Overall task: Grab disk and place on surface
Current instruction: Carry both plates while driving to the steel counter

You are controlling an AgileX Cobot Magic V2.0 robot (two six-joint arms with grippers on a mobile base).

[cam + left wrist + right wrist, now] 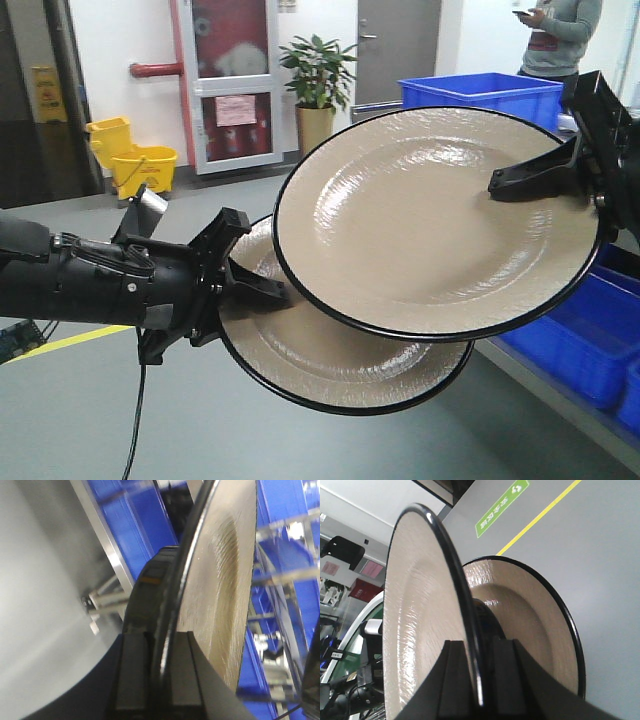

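Note:
Two beige disks with black rims hang in the air, overlapping. My right gripper (500,185) is shut on the right rim of the upper disk (420,210), which tilts toward the camera. My left gripper (265,292) is shut on the left rim of the lower disk (330,365), partly hidden under the upper one. In the left wrist view the fingers (159,637) pinch the disk (225,580) edge-on. In the right wrist view the gripper (479,645) clamps its disk (415,620), with the other disk (530,615) behind. The surface is out of view.
Blue bins stand behind (480,95) and at the lower right on a metal frame (590,330). A yellow mop bucket (135,155), a potted plant (318,75) and a person (560,35) are at the back. Grey floor lies below, with a yellow line (540,520).

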